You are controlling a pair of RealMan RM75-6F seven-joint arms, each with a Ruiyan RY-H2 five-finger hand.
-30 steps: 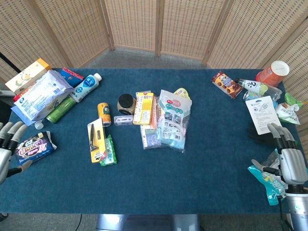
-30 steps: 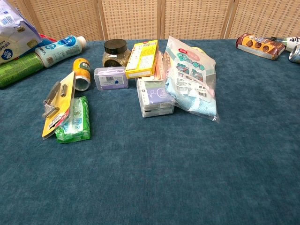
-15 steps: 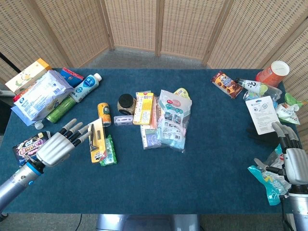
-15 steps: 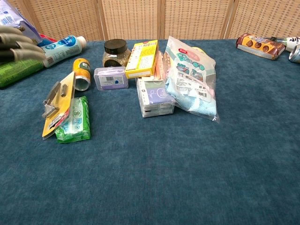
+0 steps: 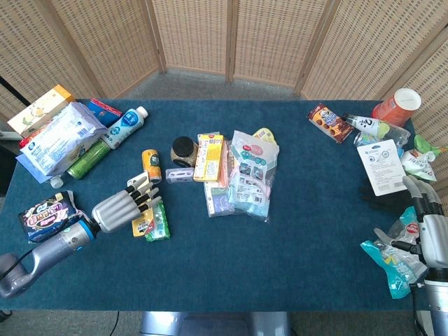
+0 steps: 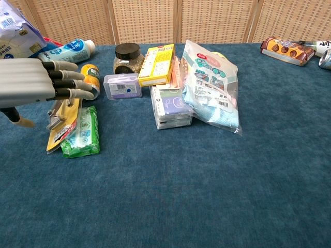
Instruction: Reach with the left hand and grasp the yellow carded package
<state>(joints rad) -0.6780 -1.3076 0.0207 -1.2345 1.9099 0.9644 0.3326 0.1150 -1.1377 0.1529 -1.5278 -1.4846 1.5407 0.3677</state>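
Note:
The yellow carded package [image 6: 66, 125] holds a grey razor and leans on a green packet [image 6: 83, 134] at the table's left; in the head view only the lower end of the yellow carded package [image 5: 143, 225] shows. My left hand [image 5: 120, 208] hovers over it with fingers [image 6: 67, 77] stretched out and apart, holding nothing, and covers the card's upper part. The left hand [image 6: 31, 82] fills the chest view's left edge. My right hand [image 5: 428, 234] rests at the table's right edge, fingers extended, empty.
A yellow can [image 6: 90, 77], a small clear box [image 6: 122, 86], a dark-lidded jar [image 6: 126, 57] and a yellow box [image 6: 158, 64] lie just beyond the card. A purple snack bag [image 5: 43, 215] sits left of the hand. Bottles and bags crowd the far-left corner.
My left hand has moved rightward from the table's left edge to above the yellow card, fingers still spread. The right hand has barely shifted.

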